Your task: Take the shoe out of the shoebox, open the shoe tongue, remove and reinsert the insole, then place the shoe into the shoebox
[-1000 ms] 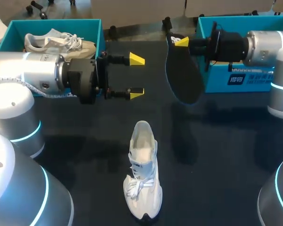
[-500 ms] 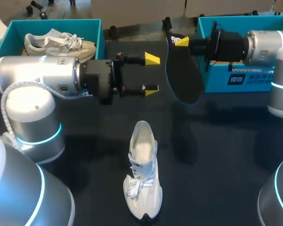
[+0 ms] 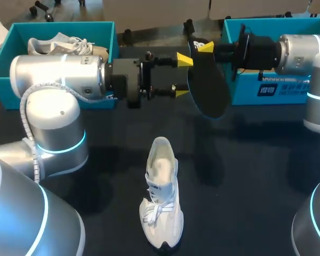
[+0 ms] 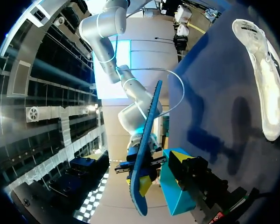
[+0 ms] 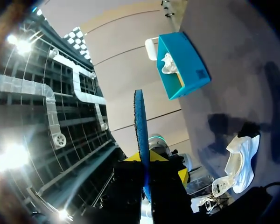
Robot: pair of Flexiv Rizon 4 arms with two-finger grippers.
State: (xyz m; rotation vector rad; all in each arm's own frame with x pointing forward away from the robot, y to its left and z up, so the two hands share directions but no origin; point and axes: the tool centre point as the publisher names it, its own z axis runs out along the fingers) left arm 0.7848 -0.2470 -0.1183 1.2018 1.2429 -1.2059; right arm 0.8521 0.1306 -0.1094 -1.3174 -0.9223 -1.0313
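**Change.** The left arm has advanced from 9 o'clock toward the table's centre. Its left gripper (image 3: 182, 76) now sits just beside the hanging insole (image 3: 209, 85), where before it was well short of it. The right arm, the insole and the shoe have kept their places.

**Grippers.** The left gripper's fingers are spread, one yellow tip above the other, with nothing between them. Whether either tip touches the insole's near edge cannot be told. The right gripper (image 3: 202, 48) is clamped on the insole's upper end, and the right wrist view shows the insole edge-on between its yellow tips.

**Layout.** The white shoe (image 3: 161, 200) stands at 6 o'clock on the table (image 3: 256, 176), toe toward the robot, well apart from both boxes. A teal shoebox (image 3: 4, 58) at 10 o'clock holds a second shoe (image 3: 69, 45). Another teal shoebox (image 3: 277, 80) sits at 2 o'clock, behind the right arm.

**Materials.** The insole is thin, flat and elongated, dark on one face and blue along its edge. The shoe is laced and white. The tabletop is matte and dark. The boxes have straight, upright walls.
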